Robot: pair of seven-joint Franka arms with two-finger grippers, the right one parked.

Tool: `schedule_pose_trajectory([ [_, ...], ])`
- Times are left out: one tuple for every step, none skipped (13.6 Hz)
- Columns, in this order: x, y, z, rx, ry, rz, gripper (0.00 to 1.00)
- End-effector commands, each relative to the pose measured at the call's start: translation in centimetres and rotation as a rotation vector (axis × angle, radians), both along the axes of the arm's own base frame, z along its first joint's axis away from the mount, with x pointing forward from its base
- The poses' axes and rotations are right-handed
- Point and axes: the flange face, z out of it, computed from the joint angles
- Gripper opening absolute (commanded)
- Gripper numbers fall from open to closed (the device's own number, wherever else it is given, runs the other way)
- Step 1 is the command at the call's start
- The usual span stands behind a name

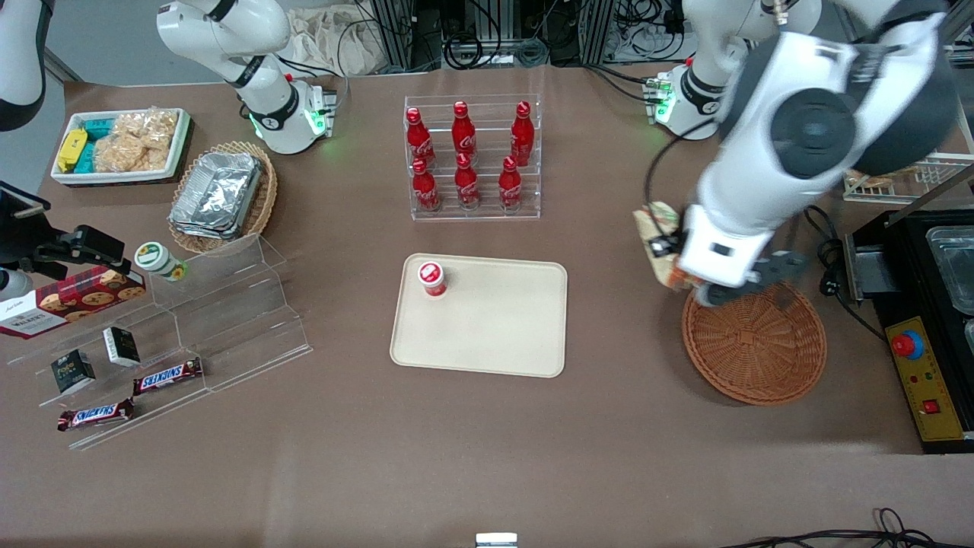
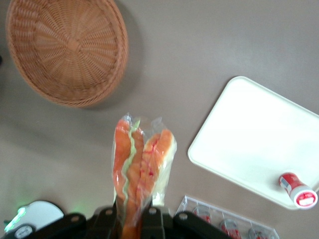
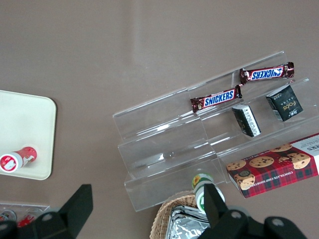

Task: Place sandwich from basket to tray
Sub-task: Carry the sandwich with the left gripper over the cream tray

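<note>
With the plastic-wrapped triangular sandwich [image 2: 142, 164] of pale bread and orange-red filling clamped in the tool [image 2: 133, 216] and lifted clear of the round brown wicker basket [image 1: 755, 342], the carry step is judged under way, and transport to the flat cream rectangular tray [image 1: 494, 335], avoiding the small red-capped bottle [image 1: 431, 278] there, is called for next.

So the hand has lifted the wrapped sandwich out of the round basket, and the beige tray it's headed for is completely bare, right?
Not quite bare: the tray already carries a small red-capped container near one corner, as the front view shows. The rest holds: the hand grips the sandwich, clear of the basket.
</note>
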Motion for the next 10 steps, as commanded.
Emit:
schedule_pose_trajectory([
  [0.8,-4.7,-5.2,0.003,0.008,-0.010,0.05],
  [1.0,-6.5,-7.4,-0.013,0.007,-0.020,0.06],
  [1.4,-7.7,-9.8,-0.020,0.009,-0.025,0.05],
  [2.0,-8.4,-12.2,-0.020,0.006,-0.019,0.05],
  [1.9,-10.0,-14.7,-0.021,0.006,-0.020,0.05],
  [2.3,-10.8,-17.0,-0.027,-0.004,-0.017,0.05],
  [2.6,-11.2,-18.9,-0.031,-0.011,-0.018,0.05],
  [2.5,-12.2,-20.8,-0.038,-0.015,-0.029,0.05],
  [2.5,-12.8,-22.6,-0.044,-0.016,-0.034,0.05],
  [2.6,-13.1,-23.9,-0.045,-0.017,-0.036,0.05],
])
